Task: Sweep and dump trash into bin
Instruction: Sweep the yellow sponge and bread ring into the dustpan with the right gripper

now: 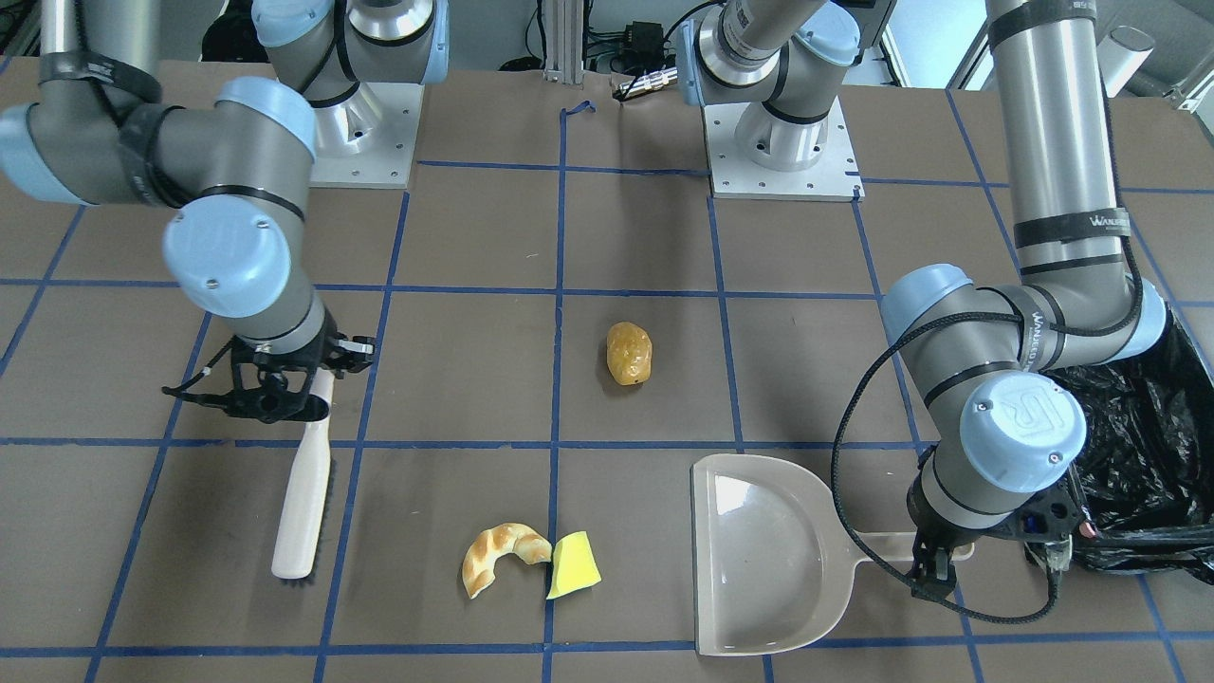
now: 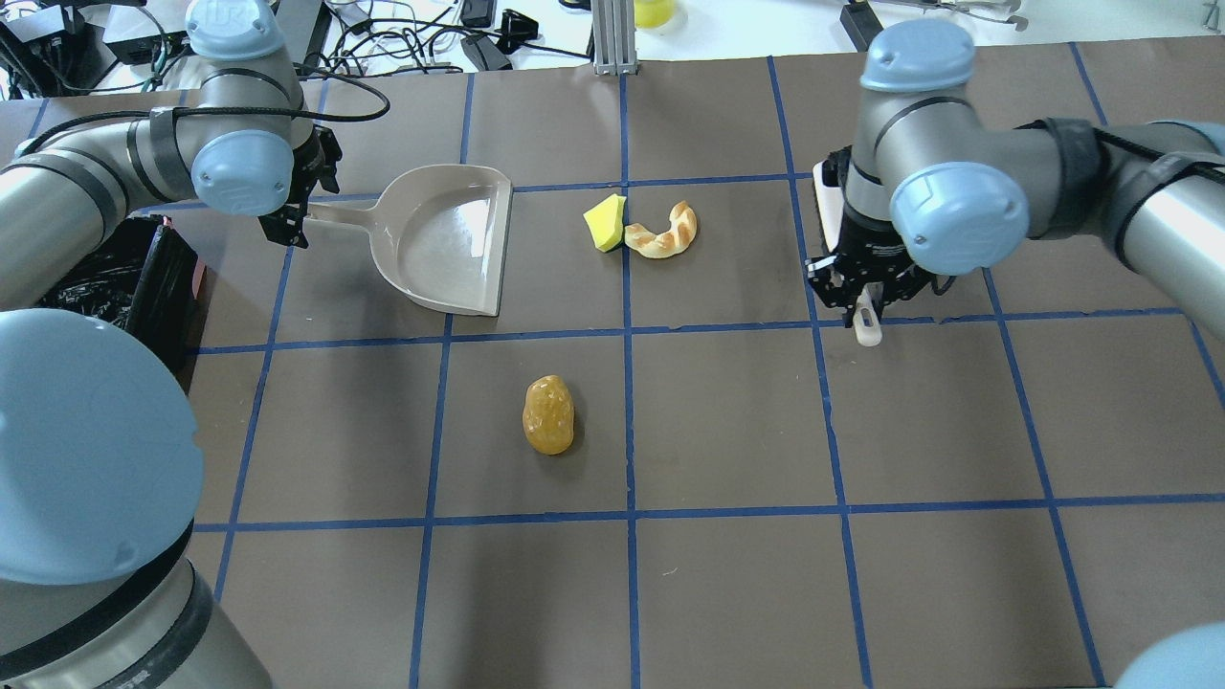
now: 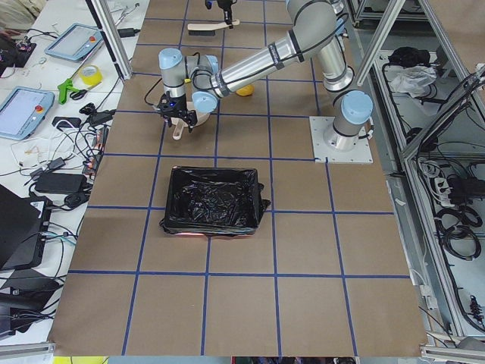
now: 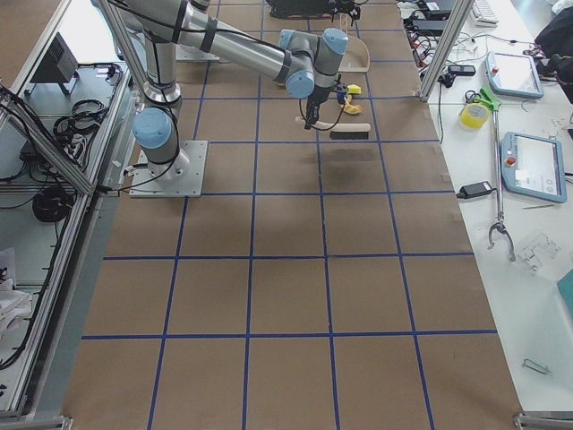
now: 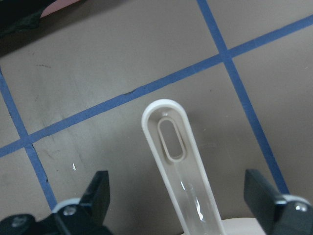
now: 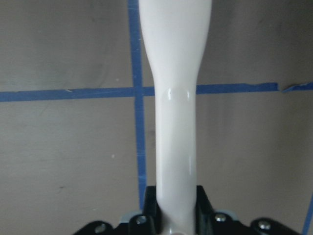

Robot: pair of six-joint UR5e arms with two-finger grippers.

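The trash lies on the brown table: a bread roll [image 1: 629,353] [image 2: 548,413] mid-table, and a croissant half ring [image 1: 503,555] [image 2: 662,233] touching a yellow-green wedge [image 1: 574,565] [image 2: 605,222]. The bin [image 1: 1152,446] [image 3: 212,201], lined with black plastic, stands at the robot's left. My left gripper [image 1: 934,569] [image 5: 181,196] is open, its fingers astride the handle of the beige dustpan [image 1: 759,560] [image 2: 440,239]. My right gripper [image 1: 285,394] [image 6: 176,220] is shut on the handle of a white brush [image 1: 303,503], which is held up over the table.
Blue tape lines grid the table. The two arm bases [image 1: 782,142] stand on plates at the robot's side. Beyond the far table edge lie cables and tools [image 2: 431,38]. The dustpan's open mouth faces the wedge and croissant.
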